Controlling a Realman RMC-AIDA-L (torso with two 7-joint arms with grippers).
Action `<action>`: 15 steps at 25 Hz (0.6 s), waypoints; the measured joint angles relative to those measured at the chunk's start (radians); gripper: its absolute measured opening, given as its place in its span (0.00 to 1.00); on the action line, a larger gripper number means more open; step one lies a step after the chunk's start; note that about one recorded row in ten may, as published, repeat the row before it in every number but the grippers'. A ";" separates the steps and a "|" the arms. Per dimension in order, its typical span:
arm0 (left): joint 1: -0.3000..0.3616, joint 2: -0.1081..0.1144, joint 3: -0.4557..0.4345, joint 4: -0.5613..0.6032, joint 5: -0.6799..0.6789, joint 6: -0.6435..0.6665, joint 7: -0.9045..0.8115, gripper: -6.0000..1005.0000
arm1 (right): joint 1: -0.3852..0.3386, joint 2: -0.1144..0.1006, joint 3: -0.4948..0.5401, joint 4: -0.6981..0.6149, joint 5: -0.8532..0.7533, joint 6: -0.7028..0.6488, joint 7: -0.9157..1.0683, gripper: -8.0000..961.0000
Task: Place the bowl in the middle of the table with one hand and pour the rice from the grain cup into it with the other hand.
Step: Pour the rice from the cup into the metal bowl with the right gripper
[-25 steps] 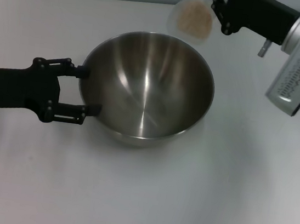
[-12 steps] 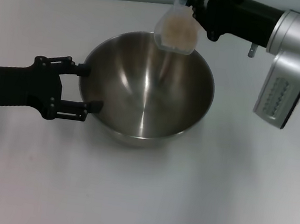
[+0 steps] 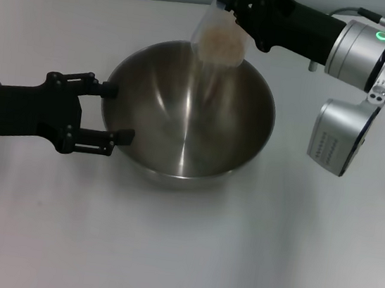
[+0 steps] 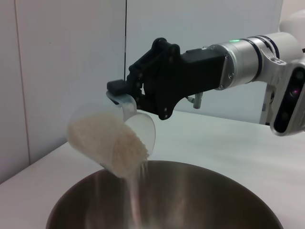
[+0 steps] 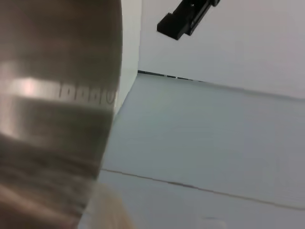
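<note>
The steel bowl (image 3: 235, 142) stands on the white table (image 3: 269, 261), near its middle. My right gripper (image 3: 236, 9) is above the bowl's far rim and is shut on the clear grain cup (image 3: 219, 37). The cup is tipped mouth-down over the bowl. Rice (image 3: 219, 46) fills its lower side, and a thin stream (image 4: 135, 195) falls into the bowl (image 4: 228, 191). In the left wrist view the cup (image 4: 143, 131) and right gripper (image 4: 125, 93) hang over the rim. My left gripper (image 3: 117, 113) is open at the bowl's left wall, one finger on each side of that curve.
The right arm's silver forearm (image 3: 375, 51) and its hanging wrist housing (image 3: 335, 138) reach over the table's far right. A pale wall (image 4: 66, 57) runs behind the table. The bowl's wall (image 5: 57, 95) fills the left side of the right wrist view.
My right gripper has carried the cup left over the bowl's far rim and tipped it further. Rice now streams out. The left gripper has hardly moved.
</note>
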 joint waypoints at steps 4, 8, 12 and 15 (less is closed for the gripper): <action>-0.003 0.000 0.000 0.000 0.000 0.000 0.000 0.86 | -0.009 0.000 -0.041 -0.001 0.058 0.012 -0.101 0.02; -0.004 0.000 0.000 0.000 0.000 0.000 0.000 0.86 | -0.015 0.000 -0.071 -0.006 0.070 0.035 -0.154 0.02; -0.005 0.000 0.000 -0.001 0.000 0.000 0.000 0.86 | -0.016 0.000 -0.093 -0.009 0.074 0.045 -0.195 0.01; -0.006 0.001 0.000 -0.002 0.000 0.000 0.001 0.86 | -0.020 0.000 -0.119 -0.021 0.078 0.049 -0.211 0.01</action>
